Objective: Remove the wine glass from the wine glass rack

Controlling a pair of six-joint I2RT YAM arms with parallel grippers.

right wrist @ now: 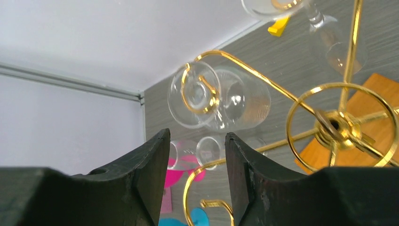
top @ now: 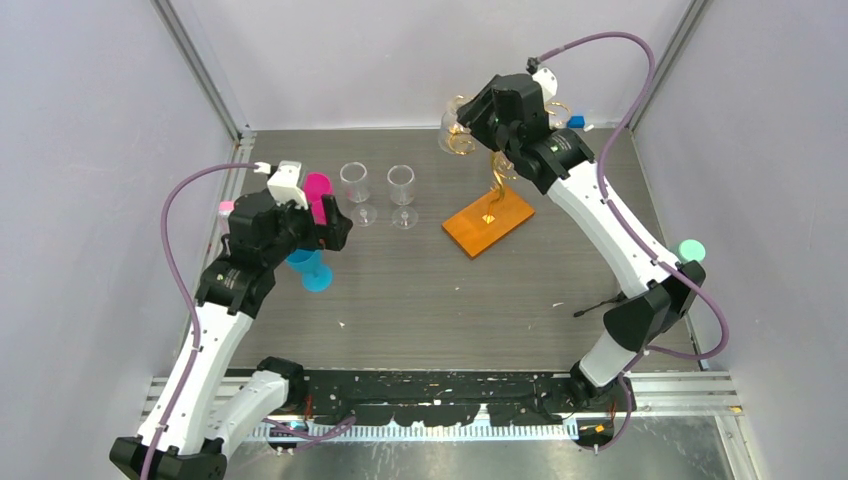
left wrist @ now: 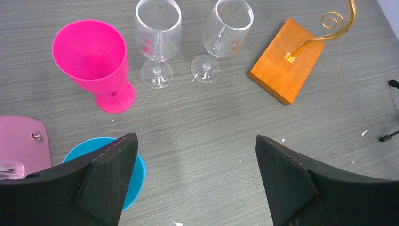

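Note:
The wine glass rack (top: 490,222) stands at the back right, gold scroll arms on an orange base (left wrist: 287,59). A clear wine glass (top: 450,130) hangs upside down from its left scroll arm. In the right wrist view this glass (right wrist: 221,99) hangs by its foot just beyond my fingertips. A second clear glass (right wrist: 324,28) hangs from another arm. My right gripper (top: 472,122) (right wrist: 197,136) is open and holds nothing; a lower gold curl shows behind its gap. My left gripper (top: 335,228) (left wrist: 195,155) is wide open and empty above the table.
Two clear wine glasses (left wrist: 157,28) (left wrist: 228,26) and a pink goblet (left wrist: 91,61) stand upright at the back left. A blue cup (left wrist: 106,160) sits under the left gripper's left finger. A small black tripod (top: 600,305) lies at the right. Grey walls enclose the table.

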